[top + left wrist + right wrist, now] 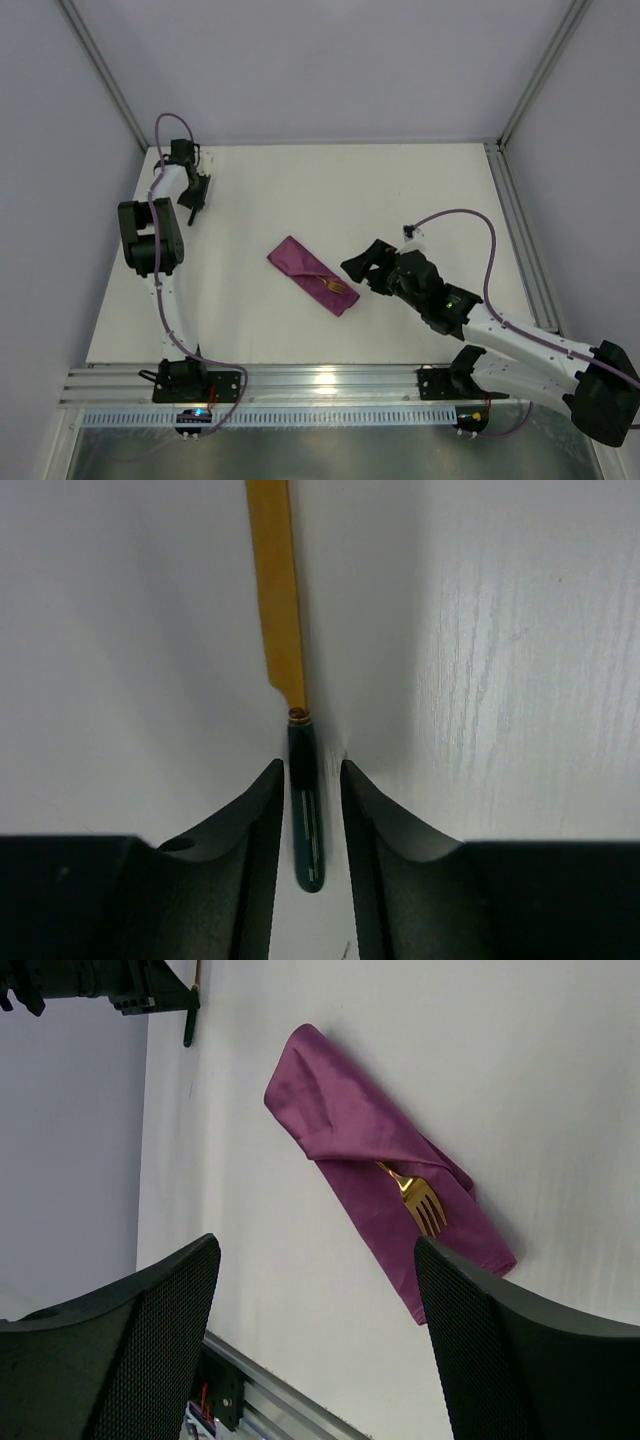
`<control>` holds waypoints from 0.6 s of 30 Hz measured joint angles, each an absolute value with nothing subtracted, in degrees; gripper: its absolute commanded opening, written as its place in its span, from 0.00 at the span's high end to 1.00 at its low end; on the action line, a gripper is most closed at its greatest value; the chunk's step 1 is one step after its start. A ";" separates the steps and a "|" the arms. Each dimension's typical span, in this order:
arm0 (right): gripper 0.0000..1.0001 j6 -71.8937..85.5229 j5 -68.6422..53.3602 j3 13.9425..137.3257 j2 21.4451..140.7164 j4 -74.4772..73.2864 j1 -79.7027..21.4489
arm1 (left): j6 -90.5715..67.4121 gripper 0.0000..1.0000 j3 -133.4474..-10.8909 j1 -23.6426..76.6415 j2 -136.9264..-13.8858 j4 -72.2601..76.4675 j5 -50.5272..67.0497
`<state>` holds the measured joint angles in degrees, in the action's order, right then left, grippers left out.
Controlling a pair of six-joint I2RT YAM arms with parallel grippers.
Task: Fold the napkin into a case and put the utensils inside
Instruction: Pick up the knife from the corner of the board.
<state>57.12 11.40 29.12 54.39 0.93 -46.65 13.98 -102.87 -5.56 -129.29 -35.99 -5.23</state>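
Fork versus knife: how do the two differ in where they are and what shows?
The fork is tucked in the folded napkin, only its tines showing; the knife lies bare on the table. The fork's handle is hidden; the knife's dark handle sits between the fingers of the left gripper. Both are gold.

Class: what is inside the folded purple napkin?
A gold fork: its tines poke out of the napkin; the handle is covered by cloth. Anything else inside cannot be seen.

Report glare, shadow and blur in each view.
Top view: bright glare on the metal rail, table evenly lit. Left wrist view: knife sharp, table greyer on its left. Right wrist view: napkin and fork crisp, soft shadow along the napkin's right edge.
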 measured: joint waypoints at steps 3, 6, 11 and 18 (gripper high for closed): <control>0.18 56.90 11.90 29.12 52.60 -0.30 -46.65 | 14.55 0.94 -103.92 -5.72 -129.86 -37.98 -1.91; 0.19 56.23 13.10 29.12 50.17 -2.55 -46.65 | 15.77 1.00 -104.73 -5.85 -130.19 -39.46 0.47; 0.16 53.41 14.70 29.30 46.39 -5.67 -46.65 | 17.39 1.00 -100.38 -6.61 -127.11 -38.87 6.44; 0.13 43.13 10.70 34.37 46.70 -10.55 -45.41 | 27.00 1.00 -76.07 -0.25 -103.07 -41.54 17.21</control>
<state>43.13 10.70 34.37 46.70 -10.55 -45.41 27.00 -76.07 -0.25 -103.07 -41.54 17.21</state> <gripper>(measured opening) 0.862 0.038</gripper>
